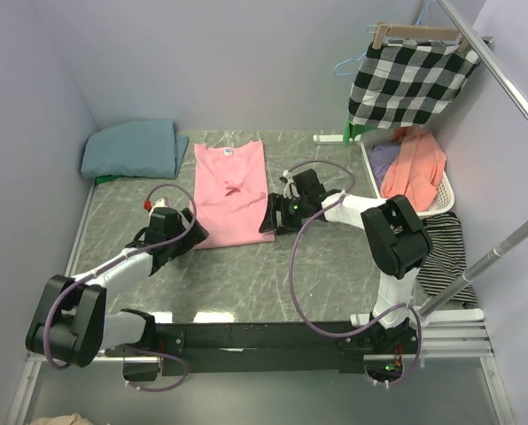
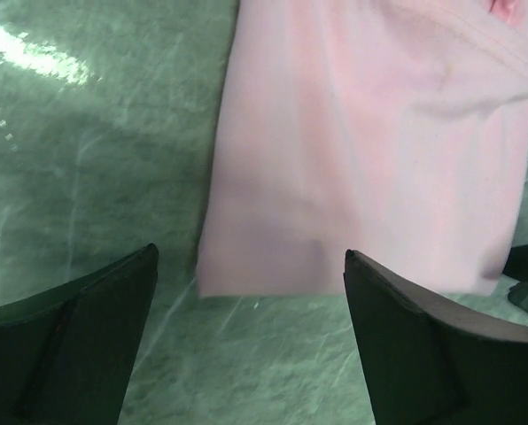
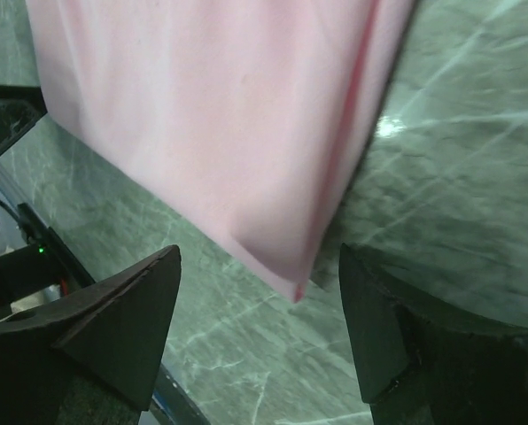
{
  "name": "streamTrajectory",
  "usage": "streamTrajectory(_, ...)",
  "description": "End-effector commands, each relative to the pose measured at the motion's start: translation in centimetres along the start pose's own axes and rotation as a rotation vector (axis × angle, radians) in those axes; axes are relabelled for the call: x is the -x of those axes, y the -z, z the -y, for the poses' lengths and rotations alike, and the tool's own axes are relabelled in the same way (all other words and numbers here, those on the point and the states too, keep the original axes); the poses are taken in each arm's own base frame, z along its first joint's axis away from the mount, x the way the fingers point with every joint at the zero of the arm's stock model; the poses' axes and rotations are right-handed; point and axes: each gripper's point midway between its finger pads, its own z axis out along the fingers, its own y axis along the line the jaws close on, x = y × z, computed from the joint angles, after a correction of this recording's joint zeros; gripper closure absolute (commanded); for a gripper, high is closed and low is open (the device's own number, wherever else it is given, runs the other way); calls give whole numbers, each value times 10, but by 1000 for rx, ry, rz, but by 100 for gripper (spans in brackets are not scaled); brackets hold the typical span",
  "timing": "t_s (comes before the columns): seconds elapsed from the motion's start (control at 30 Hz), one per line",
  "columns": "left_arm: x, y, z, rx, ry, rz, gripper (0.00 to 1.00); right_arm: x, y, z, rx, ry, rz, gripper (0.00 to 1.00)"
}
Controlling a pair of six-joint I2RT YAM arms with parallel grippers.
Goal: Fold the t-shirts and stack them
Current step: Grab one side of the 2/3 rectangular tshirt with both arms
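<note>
Top external view: light pink t-shirt (image 1: 229,195) flat on the tabletop (image 1: 246,274), a gripper at each near corner.
Left gripper (image 2: 251,266) and right gripper (image 3: 260,261) both hang over the hem corners with jaws spread, holding nothing. The teal t-shirt (image 1: 131,149) lies folded at the far left corner.

Left gripper (image 2: 251,251) and right gripper (image 3: 260,250) are both hovering low, angling inward, fingers (image 2: 87,341) spread wide apart.
</note>
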Motion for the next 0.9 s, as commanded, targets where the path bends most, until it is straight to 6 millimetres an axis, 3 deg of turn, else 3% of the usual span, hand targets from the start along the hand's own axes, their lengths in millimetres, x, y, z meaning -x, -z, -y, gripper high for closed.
streamTrajectory(0.0,0,-10,13,-38,43,-29,12,-19,-14,5,-28,-34,-64,22)
streamTrajectory(0.13,-6,-20,8,-10,61,-53,23,-20,-16,6,-34,-51,-62,24)
streamTrajectory(0.23,-9,-22,5,0,62,-58,39,-22,-17,7,-34,-63,-61,29)
streamTrajectory(0.27,-10,-22,3,4,62,-59,56,-24,-18,8,-33,-71,-66,30)
streamTrajectory(0.37,-10,-24,1,15,65,-58,86,-23,-22,10,-33,-82,-72,46)
streamTrajectory(0.43,-10,-26,1,17,63,-60,99,-21,-25,9,-25,-83,-66,66)
streamTrajectory(0.5,-11,-28,2,12,56,-63,99,-21,-25,10,-26,-88,-61,92)
streamTrajectory(0.53,-11,-28,3,8,51,-65,99,-19,-24,11,-33,-87,-53,100)
streamTrajectory(0.77,-12,-10,11,-22,31,-81,99,-29,3,2,-39,-62,-26,100)
streamTrajectory(0.87,-31,8,12,-21,4,-132,99,-46,15,-5,-24,-56,-43,100)
